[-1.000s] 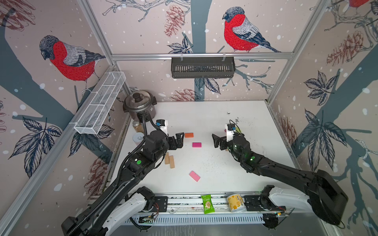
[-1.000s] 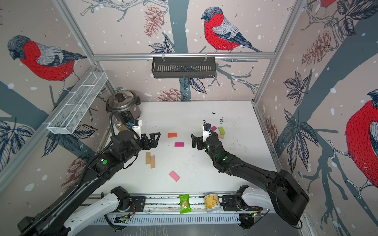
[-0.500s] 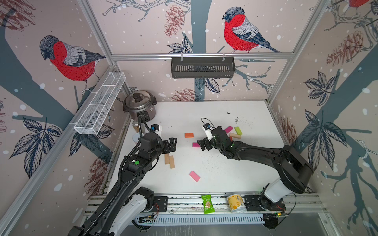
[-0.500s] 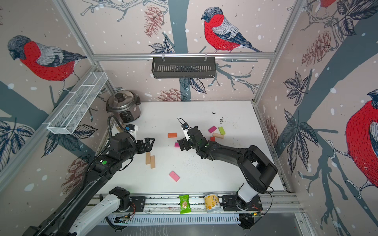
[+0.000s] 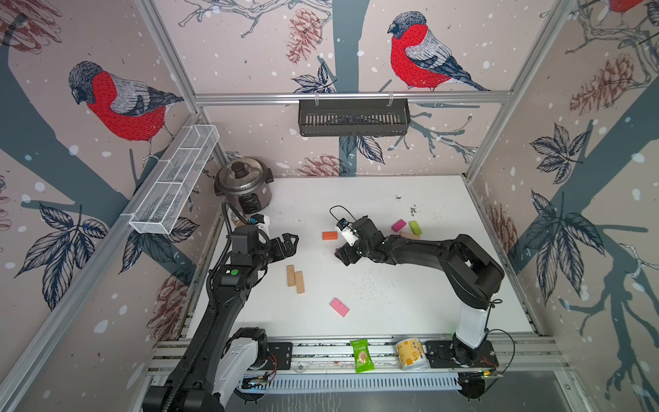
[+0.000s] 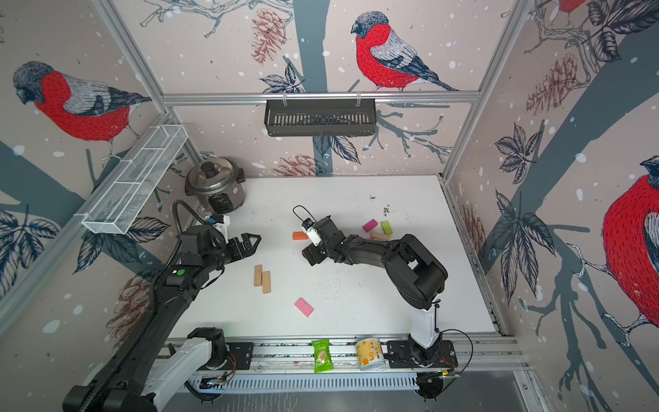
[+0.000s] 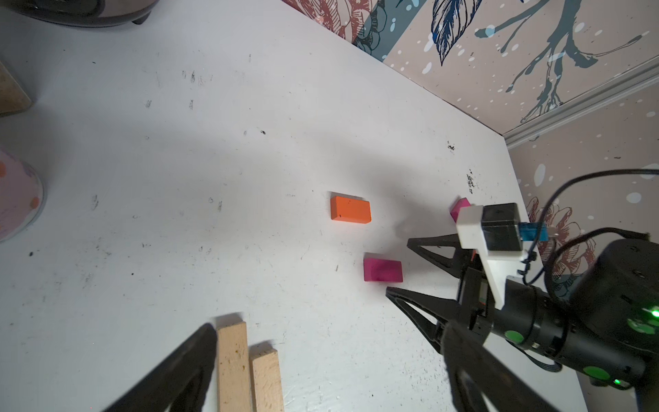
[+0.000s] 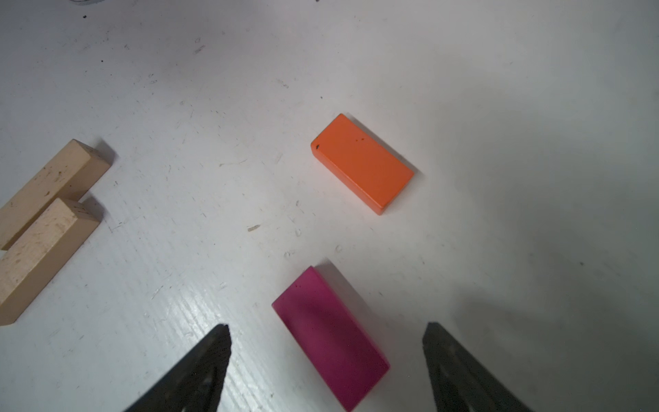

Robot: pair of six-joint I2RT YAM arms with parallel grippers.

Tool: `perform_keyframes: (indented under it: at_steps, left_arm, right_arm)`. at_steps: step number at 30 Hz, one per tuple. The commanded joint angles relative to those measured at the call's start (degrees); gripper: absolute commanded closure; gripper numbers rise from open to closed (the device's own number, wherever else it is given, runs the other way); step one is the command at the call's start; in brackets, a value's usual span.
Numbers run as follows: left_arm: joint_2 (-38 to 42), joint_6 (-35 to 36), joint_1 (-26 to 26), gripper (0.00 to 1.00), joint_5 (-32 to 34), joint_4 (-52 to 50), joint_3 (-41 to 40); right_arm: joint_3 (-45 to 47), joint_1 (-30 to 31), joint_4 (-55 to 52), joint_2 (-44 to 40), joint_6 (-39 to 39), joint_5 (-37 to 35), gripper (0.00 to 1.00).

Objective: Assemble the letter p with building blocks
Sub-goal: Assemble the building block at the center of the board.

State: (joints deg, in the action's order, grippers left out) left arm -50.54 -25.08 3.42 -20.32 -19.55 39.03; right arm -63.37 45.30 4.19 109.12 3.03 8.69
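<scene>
A magenta block (image 8: 330,337) lies flat on the white table between the fingers of my right gripper (image 8: 327,327), which stands open with a gap on both sides. In both top views this gripper (image 5: 342,255) hides that block. An orange block (image 5: 330,235) lies just behind it. Two wood bars (image 5: 295,279) lie side by side near my left gripper (image 5: 290,244), which hovers open and empty. A light pink block (image 5: 339,307) lies toward the front. Another magenta block (image 5: 398,225), a lime green block (image 5: 415,227) and a wood bar (image 5: 410,235) sit behind the right arm.
A rice cooker (image 5: 244,183) stands at the back left corner. On the front rail lie a green snack packet (image 5: 362,356) and a yellow can (image 5: 412,355). A white wire basket (image 5: 174,178) hangs on the left wall, a black basket (image 5: 353,117) on the rear wall.
My right arm has swung left from the back right cluster and come down over the magenta block in the middle. The left gripper has drawn back a little from the orange block.
</scene>
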Motion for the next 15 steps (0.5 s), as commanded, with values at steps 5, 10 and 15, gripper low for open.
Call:
perform_keyframes:
  at_steps: [5,10,15]
  left_arm:
    - [-0.11,0.51,-1.04,0.03,-1.77,2.19,-0.41]
    - [-0.35,0.54,-1.28,0.03,-1.56,2.13,-0.42]
    - [-0.36,0.44,-1.61,0.03,-1.66,2.09,-0.41]
  right_arm:
    - [-1.58,-0.38,-0.56,2.34,0.52,5.11,0.14]
    - [-0.7,-0.32,-0.38,2.44,1.19,6.87,0.15]
    - [-0.14,0.46,-1.46,2.27,1.53,6.74,0.18]
